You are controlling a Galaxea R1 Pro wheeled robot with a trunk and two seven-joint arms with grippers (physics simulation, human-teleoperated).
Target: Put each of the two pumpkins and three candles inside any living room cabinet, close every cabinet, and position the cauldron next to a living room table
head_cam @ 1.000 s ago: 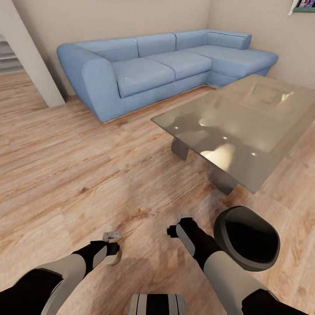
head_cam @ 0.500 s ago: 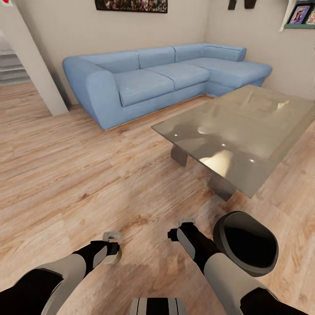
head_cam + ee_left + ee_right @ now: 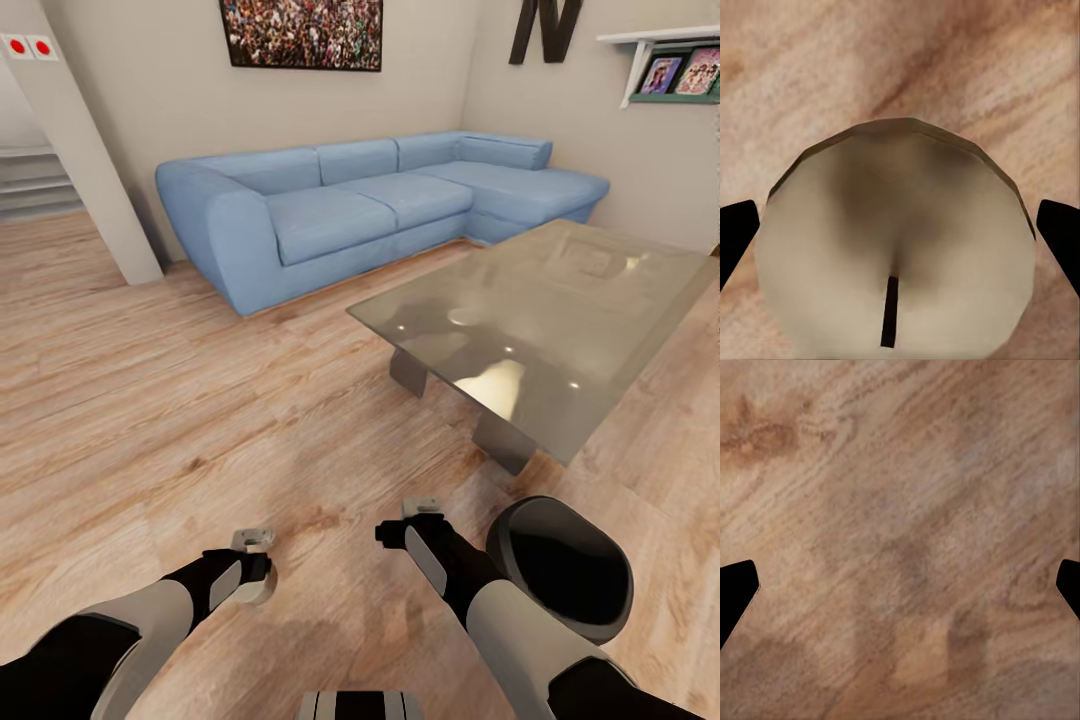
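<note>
Although the arms sit at nearly the same spots in the head view as a second ago, the whole picture has slid downward, so the camera has tipped up; a dark framed picture (image 3: 301, 33), black wall letters (image 3: 545, 28) and a shelf (image 3: 665, 55) with photos now show above the sofa, and two red-dotted switches (image 3: 27, 46) on the pillar (image 3: 85, 160) have come into view.

Nearest, the left claw (image 3: 255, 562) hangs low over the wooden floor (image 3: 150, 400) and grips a candle (image 3: 259, 588); in the left wrist view the candle (image 3: 896, 247) sits between the two dark fingertips (image 3: 735, 236), its off-white faceted end with a short dark wick facing the camera, so its long axis runs along the fingers, down toward the floor; the right claw (image 3: 420, 512) is spread apart with nothing between its tips, and in the right wrist view its fingertips (image 3: 735, 592) stand wide at either edge over bare floorboards.

Beside the right forearm, a dark cauldron (image 3: 563, 565) rests on the floor, its mouth tilted toward the camera; its inside is too dark to tell what it holds; it stands near the closest corner of the glass table (image 3: 600, 330), apart from it.

Farther off, the blue corner sofa (image 3: 380, 205) lines the far walls.
</note>
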